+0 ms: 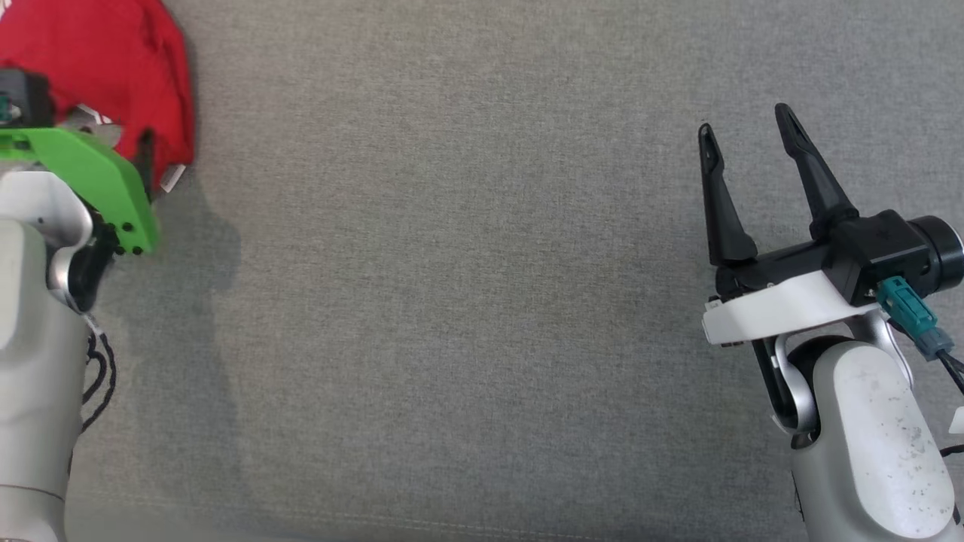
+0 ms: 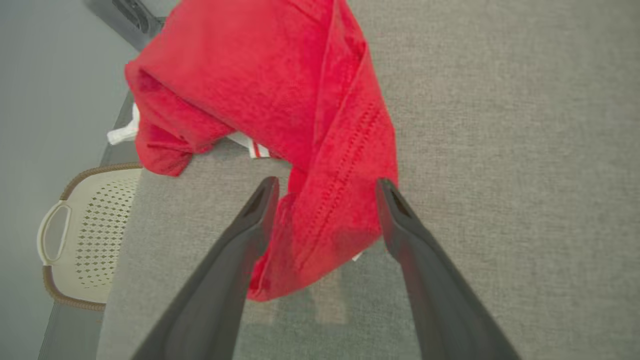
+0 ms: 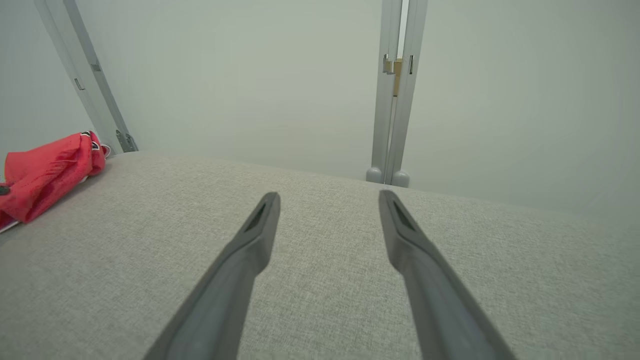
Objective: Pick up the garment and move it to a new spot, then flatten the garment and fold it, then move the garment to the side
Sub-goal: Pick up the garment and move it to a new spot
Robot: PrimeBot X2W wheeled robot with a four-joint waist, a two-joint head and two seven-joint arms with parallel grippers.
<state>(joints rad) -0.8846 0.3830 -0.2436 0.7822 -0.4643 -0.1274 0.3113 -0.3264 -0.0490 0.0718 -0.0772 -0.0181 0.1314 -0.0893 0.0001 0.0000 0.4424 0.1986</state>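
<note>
On the grey fabric surface [image 1: 452, 301], the red garment [image 1: 113, 60] lies bunched at the far left corner. The left gripper [image 2: 326, 184] straddles a fold, fingers wide, probably lining up a pinch. The right gripper [image 1: 744, 119], equally wide, hovers near the right edge, holding nothing.

I see the garment [image 1: 113, 60] far left on the surface [image 1: 452, 301], my left gripper [image 2: 325, 187] over it, my right gripper [image 1: 742, 124] well apart

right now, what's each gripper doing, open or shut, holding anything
Left gripper: open, straddling a fold of the red garment, not gripping it.
Right gripper: open, empty.
</note>
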